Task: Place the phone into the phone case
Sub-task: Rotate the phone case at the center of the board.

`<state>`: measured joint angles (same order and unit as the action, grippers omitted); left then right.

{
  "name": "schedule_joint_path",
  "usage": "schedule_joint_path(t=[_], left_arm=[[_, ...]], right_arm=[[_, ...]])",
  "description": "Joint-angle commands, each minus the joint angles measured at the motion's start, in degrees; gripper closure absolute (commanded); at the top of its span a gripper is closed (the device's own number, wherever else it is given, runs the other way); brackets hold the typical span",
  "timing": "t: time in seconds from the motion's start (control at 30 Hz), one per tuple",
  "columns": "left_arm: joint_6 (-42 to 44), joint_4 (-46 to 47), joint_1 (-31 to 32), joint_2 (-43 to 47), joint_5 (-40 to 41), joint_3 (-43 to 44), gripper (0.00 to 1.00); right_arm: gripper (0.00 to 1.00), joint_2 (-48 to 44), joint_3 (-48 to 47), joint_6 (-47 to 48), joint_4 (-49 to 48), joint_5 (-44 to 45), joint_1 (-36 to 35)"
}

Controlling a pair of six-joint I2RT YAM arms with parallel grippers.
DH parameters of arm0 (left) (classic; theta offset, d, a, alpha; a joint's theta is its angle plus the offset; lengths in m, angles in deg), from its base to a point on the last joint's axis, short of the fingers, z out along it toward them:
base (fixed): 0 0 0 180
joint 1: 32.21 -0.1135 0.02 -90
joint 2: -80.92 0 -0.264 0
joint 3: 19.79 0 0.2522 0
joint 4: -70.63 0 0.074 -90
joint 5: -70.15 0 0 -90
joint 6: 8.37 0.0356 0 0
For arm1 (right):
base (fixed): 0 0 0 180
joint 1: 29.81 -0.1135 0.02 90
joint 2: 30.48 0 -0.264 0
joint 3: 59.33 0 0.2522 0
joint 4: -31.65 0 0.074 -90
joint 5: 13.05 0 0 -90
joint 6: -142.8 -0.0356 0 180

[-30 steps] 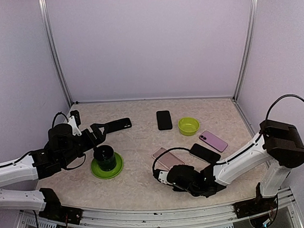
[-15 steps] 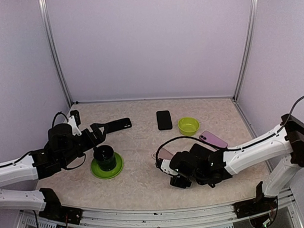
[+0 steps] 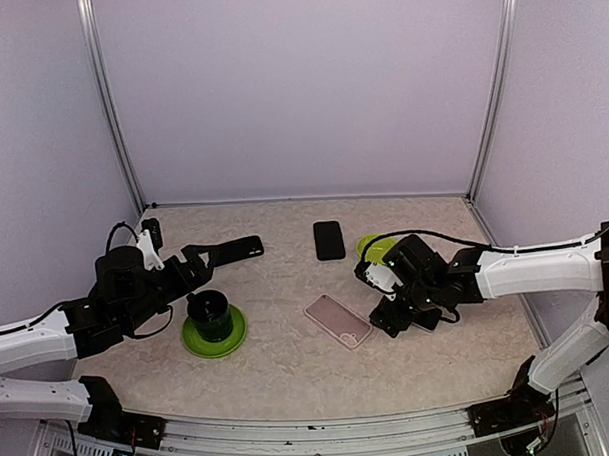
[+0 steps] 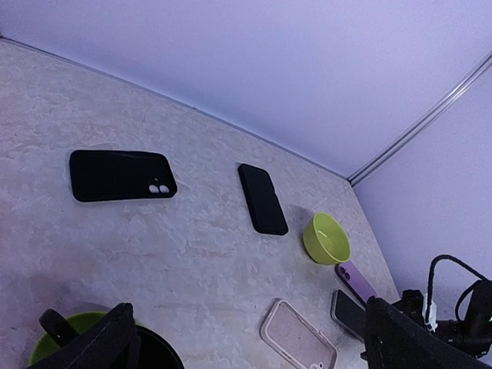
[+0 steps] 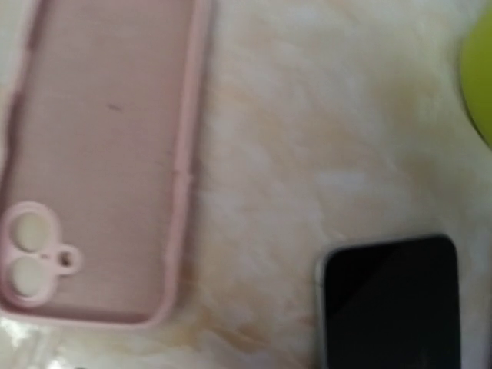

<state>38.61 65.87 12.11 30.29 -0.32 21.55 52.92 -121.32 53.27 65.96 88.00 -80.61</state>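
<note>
Table (image 3: 280, 384), listed from the near edge to the far wall.

1. Black mug (image 3: 209, 311), upright on a green saucer (image 3: 234, 337), near left.
2. Left gripper (image 3: 208, 259), held above the table just behind the mug. Fingers (image 4: 100, 346) spread wide apart, nothing between them. Same place as a second ago.
3. Pink phone case (image 3: 339, 321), near the middle, lying flat with its hollow side up and its camera cut-outs toward the near edge. It holds nothing. A second ago the right arm covered part of it; it now lies fully in view.
4. Right gripper (image 3: 396, 315), just right of the case. A second ago it was low by the near edge; it has since swung back and to the right. Its fingers are spread wide.
5. Dark-screened phone (image 5: 388, 300), flat on the table beside the case, apart from it and not inside it. The right arm hides it from overhead.
6. Purple phone (image 4: 355, 281), just behind the dark one.
7. Green bowl (image 4: 326, 238), upright, farther back.
8. Black phone (image 3: 329, 240), flat, left of the bowl.
9. Black case (image 4: 121, 174), flat, far left.
</note>
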Motion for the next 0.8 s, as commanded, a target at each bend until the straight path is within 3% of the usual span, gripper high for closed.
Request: schedule_joint_path(t=[0.0,0.2,0.53,0.77], left_arm=[[1.11,2.49,-0.3,-0.49,-1.92,-0.67,0.01],[1.54,2.73,-0.29,-1.37,-2.65,-0.64,0.01],[1.94,3.72,-0.28,-3.27,-3.43,-0.57,0.01],[2.73,4.42,0.37,-4.79,-7.77,-0.73,0.01]], right_arm=[[0.14,0.54,-2.29,-2.58,2.24,-6.18,4.87],[0.18,5.86,-4.09,-1.74,4.35,-4.44,6.92],[0.32,11.25,-10.18,-1.48,4.32,-13.54,6.86],[0.34,16.51,-15.79,-1.08,6.25,-9.39,6.84]])
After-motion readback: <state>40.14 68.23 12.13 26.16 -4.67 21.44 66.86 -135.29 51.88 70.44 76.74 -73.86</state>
